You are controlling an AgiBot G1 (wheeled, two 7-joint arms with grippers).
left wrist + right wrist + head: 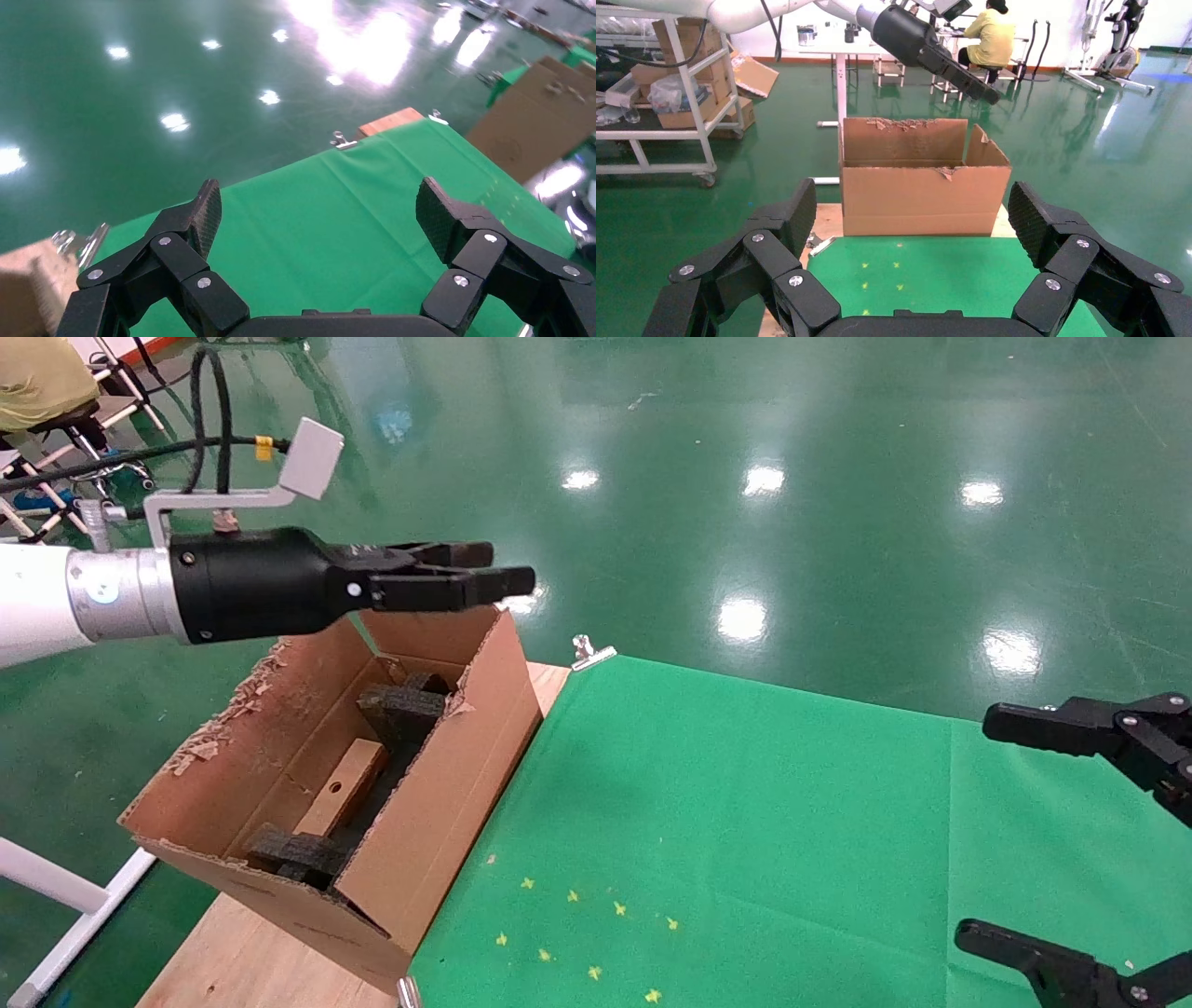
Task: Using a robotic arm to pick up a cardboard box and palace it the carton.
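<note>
The robotic arm (56, 593) is my left arm, reaching in from the left. Its gripper (503, 579) hangs above the far end of the carton (438, 803), open and empty, as the left wrist view (316, 210) shows. The carton stands at the left end of the table, with ragged flaps and black foam pieces (400, 710) inside. The cardboard box (345, 789) lies inside it between the foam, its round hole facing up. The right wrist view shows the carton (923, 196) from the side, with the left arm (926, 49) above it. My right gripper (982, 826) is open and empty at the right edge; it also shows in the right wrist view (912, 217).
A green cloth (745, 822) covers the wooden table (251, 952), held by a metal clip (589, 654). Small yellow marks (577, 933) dot the cloth near the carton. The shiny green floor lies beyond. A shelf cart (666, 84) and a seated person (993, 35) are far behind.
</note>
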